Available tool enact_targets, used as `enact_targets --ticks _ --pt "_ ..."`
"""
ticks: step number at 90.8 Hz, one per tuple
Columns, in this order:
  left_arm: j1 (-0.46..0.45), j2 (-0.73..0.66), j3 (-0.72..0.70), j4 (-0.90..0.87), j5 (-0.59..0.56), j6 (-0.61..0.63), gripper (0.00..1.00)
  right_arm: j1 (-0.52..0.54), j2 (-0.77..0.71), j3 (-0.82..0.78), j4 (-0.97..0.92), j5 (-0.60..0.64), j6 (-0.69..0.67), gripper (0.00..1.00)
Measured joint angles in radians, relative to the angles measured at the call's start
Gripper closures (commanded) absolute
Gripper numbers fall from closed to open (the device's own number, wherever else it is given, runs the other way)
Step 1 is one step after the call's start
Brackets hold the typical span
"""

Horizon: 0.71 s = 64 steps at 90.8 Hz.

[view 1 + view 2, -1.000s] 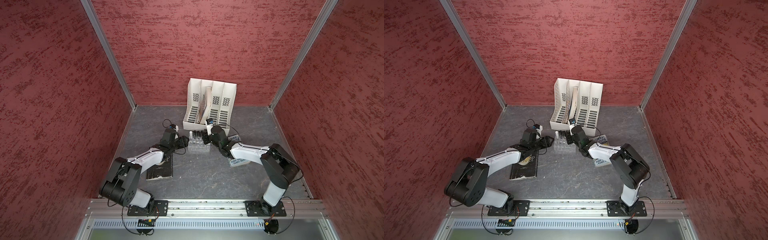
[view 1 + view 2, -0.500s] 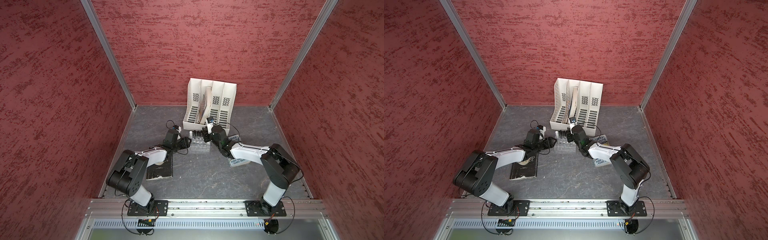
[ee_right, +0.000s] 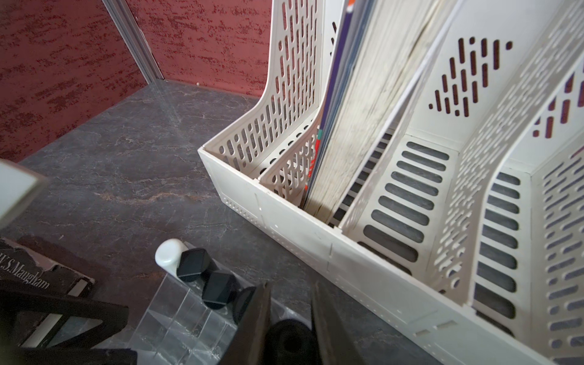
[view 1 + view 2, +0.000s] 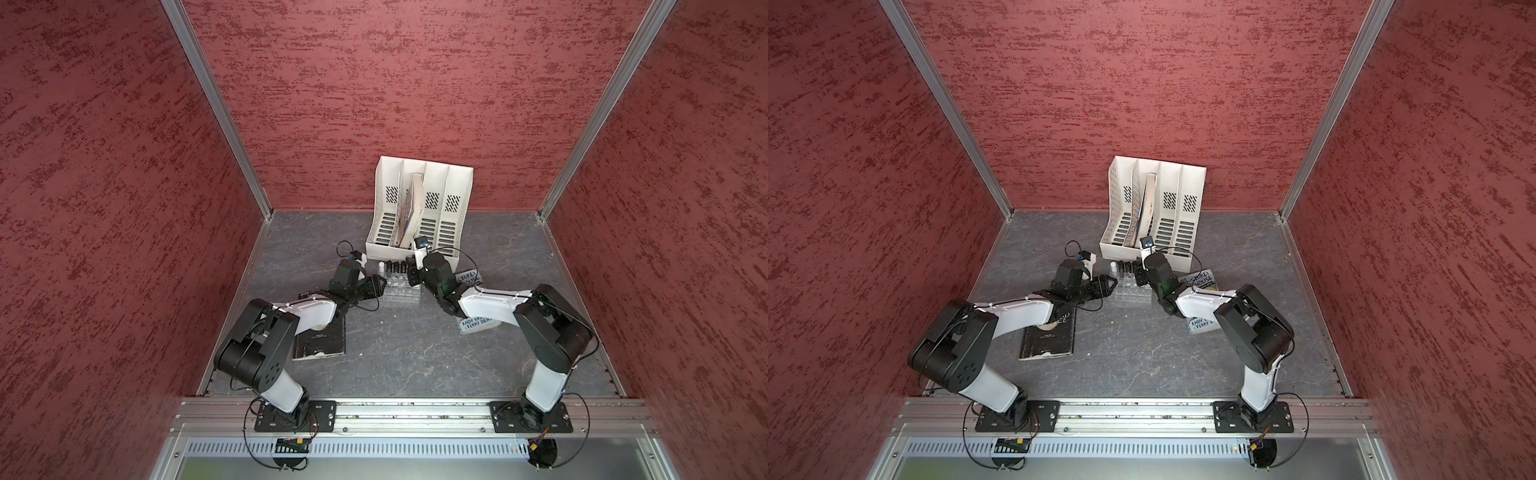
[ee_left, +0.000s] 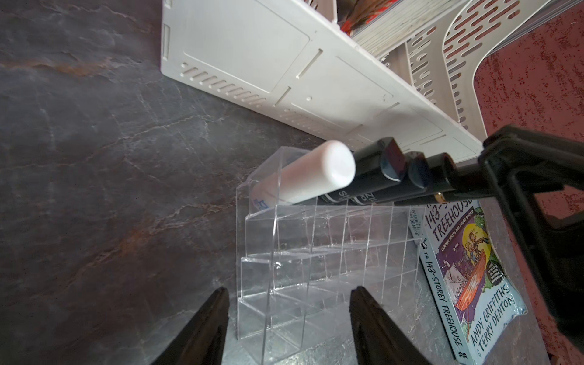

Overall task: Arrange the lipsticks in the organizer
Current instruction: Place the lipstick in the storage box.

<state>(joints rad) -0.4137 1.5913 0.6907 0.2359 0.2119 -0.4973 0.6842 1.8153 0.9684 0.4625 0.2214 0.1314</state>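
The clear organizer (image 4: 401, 287) (image 4: 1133, 293) stands in front of the file rack. Its back row holds a white lipstick (image 5: 316, 177) (image 3: 169, 252) and three black lipsticks (image 5: 373, 178) (image 3: 218, 290), all upright. In the right wrist view my right gripper (image 3: 291, 284) is shut on another black lipstick (image 3: 289, 343). It holds this tube over the right end of that row (image 4: 411, 270). My left gripper (image 5: 290, 290) (image 4: 380, 286) is open at the organizer's left side. The near corner of the organizer (image 5: 316, 268) lies between its fingers, which stand apart from it.
A white slotted file rack (image 4: 419, 208) with books in it stands just behind the organizer. A black book (image 4: 320, 340) lies under my left arm. A pale blue Treehouse book (image 4: 473, 324) (image 5: 467, 284) lies under my right arm, right of the organizer.
My left arm has reached forward and right, up to the organizer's left side, and its jaws have narrowed a little. My right arm has stayed in place with its lipstick.
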Motion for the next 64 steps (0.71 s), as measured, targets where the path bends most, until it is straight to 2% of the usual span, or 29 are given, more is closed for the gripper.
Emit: enact_targets --ticks 18,27,39,50,64 --pt "-0.003 0.015 0.002 0.0 -0.001 0.0 0.37 -0.001 0.023 -0.003 0.012 0.0 0.01 0.94" --pt "-0.003 0.015 0.002 0.0 -0.001 0.0 0.37 -0.001 0.035 -0.003 0.013 -0.002 0.014 0.88" --pt "-0.006 0.015 0.002 0.001 -0.003 0.0 0.38 -0.002 0.036 -0.003 0.011 -0.003 0.024 0.71" --pt "-0.008 0.014 0.002 0.0 -0.008 0.0 0.38 -0.002 0.033 -0.003 0.006 -0.003 0.031 0.66" --pt "-0.008 -0.019 0.002 -0.022 -0.025 0.0 0.38 -0.002 -0.013 -0.014 -0.018 -0.002 0.037 0.64"
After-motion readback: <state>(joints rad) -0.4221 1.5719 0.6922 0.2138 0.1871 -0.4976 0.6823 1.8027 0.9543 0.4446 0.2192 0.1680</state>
